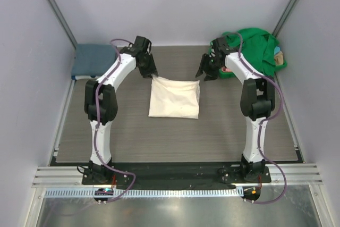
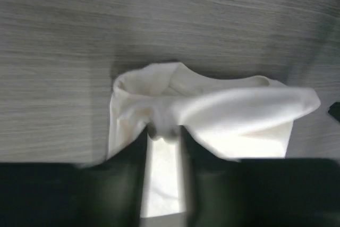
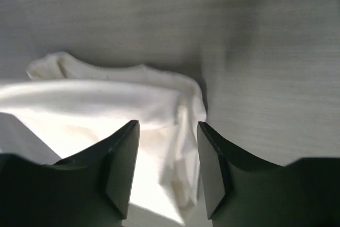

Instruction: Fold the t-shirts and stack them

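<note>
A cream-white t-shirt [image 1: 174,98] lies folded into a rough rectangle in the middle of the table. My left gripper [image 1: 150,73] is at its far left corner and is partly open, letting go of the cream fabric [image 2: 159,115], which bunches up between the fingers [image 2: 127,184]. My right gripper [image 1: 207,73] is open just above the shirt's far right corner [image 3: 180,110], with nothing between its fingers [image 3: 119,168]. A slate-blue t-shirt [image 1: 94,59] lies folded at the far left. A bright green t-shirt [image 1: 255,46] is heaped at the far right.
The green heap sits against the right wall, with a bit of turquoise and pink cloth [image 1: 278,55] at its right edge. Grey walls close in the table on three sides. Wood-grain tabletop [image 1: 122,131] shows on both sides of the cream shirt and in front of it.
</note>
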You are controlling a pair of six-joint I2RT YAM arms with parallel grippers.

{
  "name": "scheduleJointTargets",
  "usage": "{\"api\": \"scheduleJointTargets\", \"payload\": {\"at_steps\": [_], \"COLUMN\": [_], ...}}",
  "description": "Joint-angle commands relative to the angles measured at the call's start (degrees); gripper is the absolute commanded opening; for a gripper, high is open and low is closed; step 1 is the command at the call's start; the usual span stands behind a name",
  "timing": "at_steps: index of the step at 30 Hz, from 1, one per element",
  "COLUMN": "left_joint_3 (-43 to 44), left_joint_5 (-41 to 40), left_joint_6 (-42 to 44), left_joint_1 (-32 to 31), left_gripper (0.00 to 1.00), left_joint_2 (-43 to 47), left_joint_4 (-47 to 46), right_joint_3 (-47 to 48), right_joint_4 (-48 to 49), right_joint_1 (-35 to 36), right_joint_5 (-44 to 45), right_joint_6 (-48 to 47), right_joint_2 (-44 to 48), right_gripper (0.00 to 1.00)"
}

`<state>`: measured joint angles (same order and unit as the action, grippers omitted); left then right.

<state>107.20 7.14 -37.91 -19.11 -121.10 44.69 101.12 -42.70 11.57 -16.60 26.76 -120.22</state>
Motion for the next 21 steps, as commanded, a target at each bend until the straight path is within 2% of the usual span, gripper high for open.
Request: {"api": "scheduleJointTargets", "payload": {"at_steps": [1,3,5,6,7,8,10,13,15,17,21], "left_joint_3": [14.5,20.0,20.2,17.5,14.1,5.7,-2.5,-18.2,-28.0,-32.7,-37.9], "left_joint_5": [-0.5,1.1,1.5,0.9,0.8,1.0,1.5,2.4,3.7,6.4,8.2], "left_joint_6": [2.5,3.5,4.9,5.0,5.1,5.0,3.9,0.8,-1.3,-2.2,-1.8], "left_joint_1": [2.0,1.9,1.5,0.8,0.5,0.2,-0.4,-0.7,-0.7,-0.9,-1.2], "left_gripper": [0.46,0.6,0.69,0.7,0.7,0.7,0.71,0.7,0.69,0.69,0.68], "left_joint_2": [-4.1,-5.3,-2.9,-1.1,0.9,6.0,10.9,19.2,24.2,26.3,27.5], "left_joint_4": [6.3,9.4,10.3,9.8,6.8,4.6,-1.4,-8.4,-12.6,-18.6,-20.7], "right_joint_3": [14.7,21.5,19.5,17.2,10.9,7.3,-2.6,-13.0,-19.0,-21.8,-30.7], "right_joint_4": [-3.3,-10.1,-9.3,-8.0,-6.4,-2.8,0.8,7.1,13.1,16.4,17.8], "right_joint_1": [-1.6,-1.6,-1.0,0.2,1.1,2.3,5.8,10.3,11.5,11.9,11.2], "right_joint_5": [2.4,7.4,8.7,8.9,8.4,7.3,3.2,-1.4,-7.7,-10.1,-3.9], "right_joint_6": [-2.8,-3.0,-3.1,-3.1,-3.1,-2.9,-2.0,0.9,2.8,3.2,0.8], "right_joint_2": [-4.7,-5.3,-1.9,0.9,6.1,9.2,15.3,18.4,18.6,17.1,15.3], "right_gripper": [0.6,0.64,0.65,0.65,0.65,0.65,0.65,0.64,0.64,0.63,0.62]}}
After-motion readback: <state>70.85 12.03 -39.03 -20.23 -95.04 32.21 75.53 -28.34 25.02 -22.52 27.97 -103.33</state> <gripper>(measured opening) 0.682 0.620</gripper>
